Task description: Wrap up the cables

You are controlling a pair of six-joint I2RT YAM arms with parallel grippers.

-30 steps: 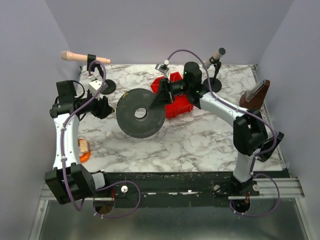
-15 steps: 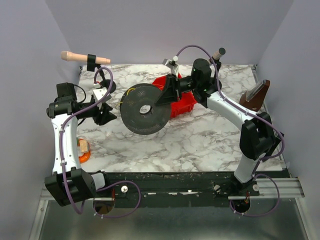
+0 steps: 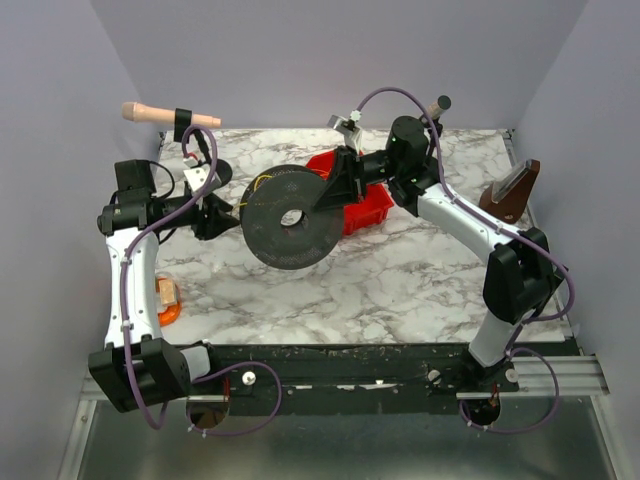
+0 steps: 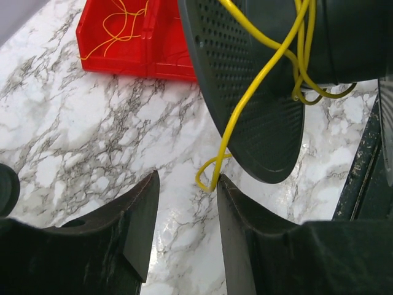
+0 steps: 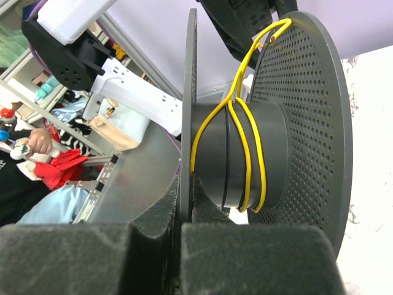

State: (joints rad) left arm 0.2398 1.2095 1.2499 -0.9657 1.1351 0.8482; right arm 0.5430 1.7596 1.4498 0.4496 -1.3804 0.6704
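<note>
A dark grey perforated spool hangs tilted above the marble table. My right gripper is shut on its flange; in the right wrist view the fingers pinch the thin flange edge. A yellow cable runs a few turns around the hub. In the left wrist view the cable hangs off the spool and ends in a small loop touching a fingertip of my left gripper. My left gripper is open, just left of the spool. More yellow cable lies in the red bin.
The red bin stands behind the spool. A wooden handle on a stand is at the back left, a small stand at the back, a brown holder at the right, an orange object at the left edge.
My right arm has lifted the spool and carried it right and back, tilting it. My left gripper has moved in toward the spool.
</note>
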